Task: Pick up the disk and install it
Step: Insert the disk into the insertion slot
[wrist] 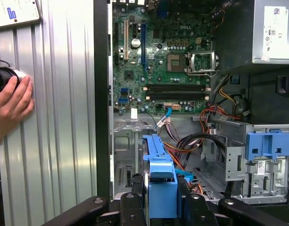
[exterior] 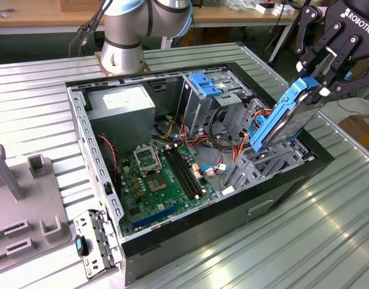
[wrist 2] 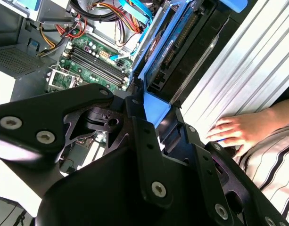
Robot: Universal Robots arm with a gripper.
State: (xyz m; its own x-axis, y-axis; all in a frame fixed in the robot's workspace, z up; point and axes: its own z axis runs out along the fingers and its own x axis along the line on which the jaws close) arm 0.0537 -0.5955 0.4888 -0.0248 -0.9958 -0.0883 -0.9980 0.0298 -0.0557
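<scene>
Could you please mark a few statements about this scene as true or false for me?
1. The gripper holds the disk. True.
2. A hand rests on the table beside the case. True.
3. The disk lies flat on the table. False: it hangs tilted over the case.
4. The case is closed. False: it is open, with the motherboard showing.
</scene>
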